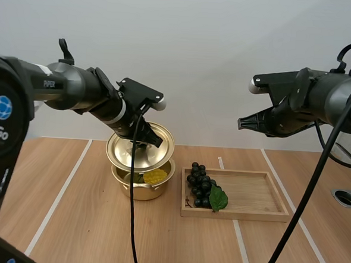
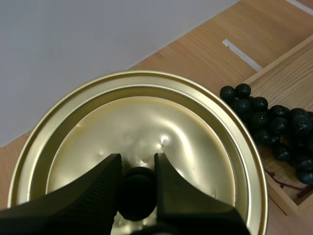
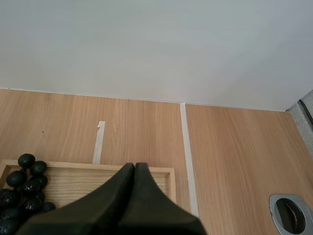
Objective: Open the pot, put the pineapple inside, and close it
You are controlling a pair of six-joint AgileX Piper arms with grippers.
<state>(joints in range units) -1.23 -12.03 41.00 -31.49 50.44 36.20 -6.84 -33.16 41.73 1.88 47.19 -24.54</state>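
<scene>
Left claw pinches lid by knob, lid tilted over pot; lowered like that, it may seat crooked or slip. Right claw pressed together.

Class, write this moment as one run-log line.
left gripper shut on lid, tilted above pot | pineapple in pot | right gripper shut, empty

lid tilted above pot, pineapple inside; grapes in tray at its right.

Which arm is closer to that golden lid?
Left. The left end effector grips the knob of the lid above the pot; the right end effector hovers high over the wooden tray.
</scene>
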